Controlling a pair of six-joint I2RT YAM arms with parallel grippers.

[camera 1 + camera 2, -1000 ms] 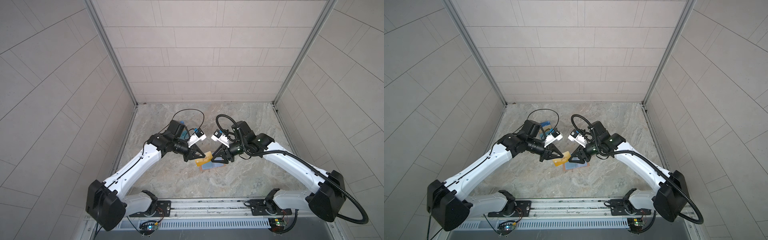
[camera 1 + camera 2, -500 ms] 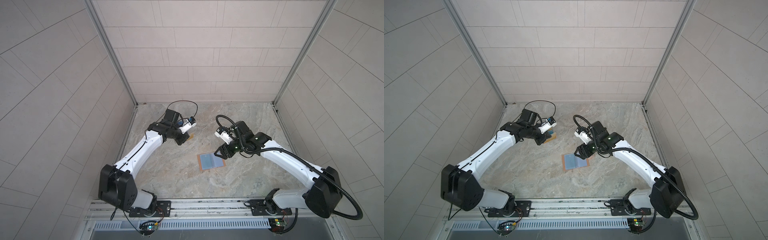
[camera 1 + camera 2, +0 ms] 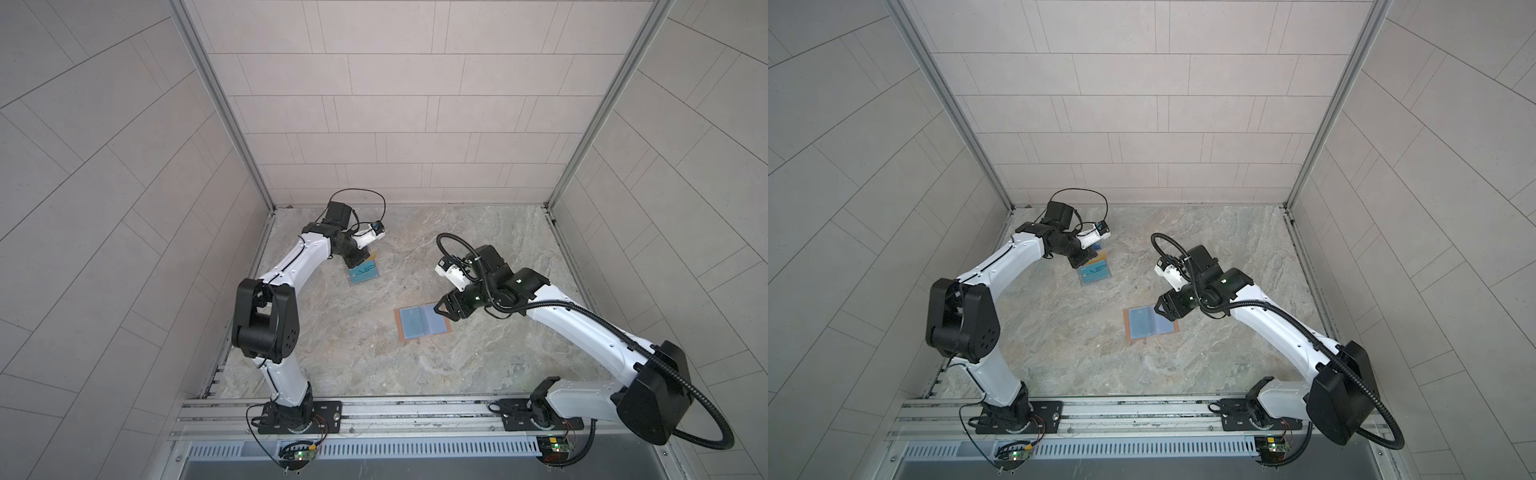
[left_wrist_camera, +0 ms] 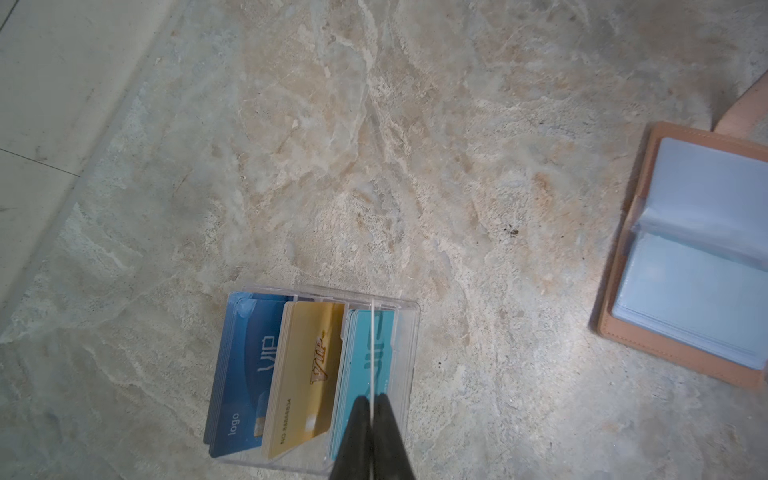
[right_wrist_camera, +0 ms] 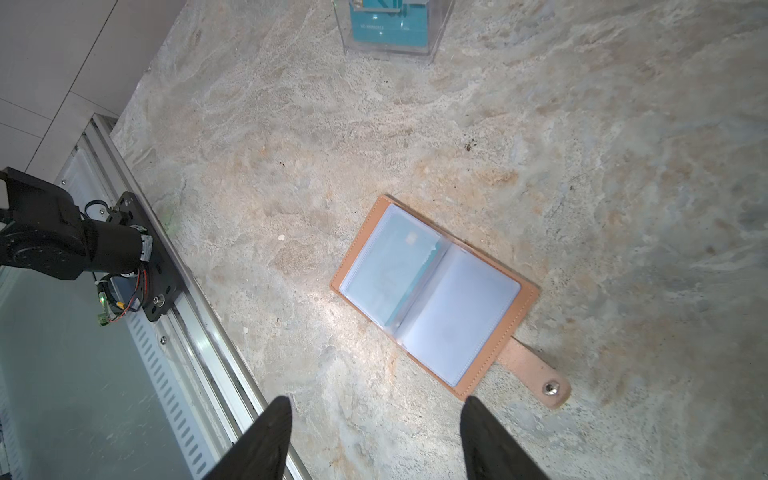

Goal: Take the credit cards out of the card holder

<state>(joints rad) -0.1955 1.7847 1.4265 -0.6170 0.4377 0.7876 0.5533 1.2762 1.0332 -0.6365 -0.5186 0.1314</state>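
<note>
Open card holder [image 3: 423, 325] flat, long axis crosswise in a top view; right gripper [image 5: 376, 400] tilted down beside it, spread; left gripper [image 4: 372, 399] pinching card [image 4: 373, 353] edge-on.

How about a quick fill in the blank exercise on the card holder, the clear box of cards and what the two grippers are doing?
1. The left gripper is shut on a thin ___ seen edge-on.
2. The right gripper has its jaws ___ and empty.
3. In the clear box, the gold cards stand between the blue cards and the ___ ones.
4. The card holder lies unfolded on the table, its plastic sleeves facing ___.
Missing words: card; open; teal; up.
</note>
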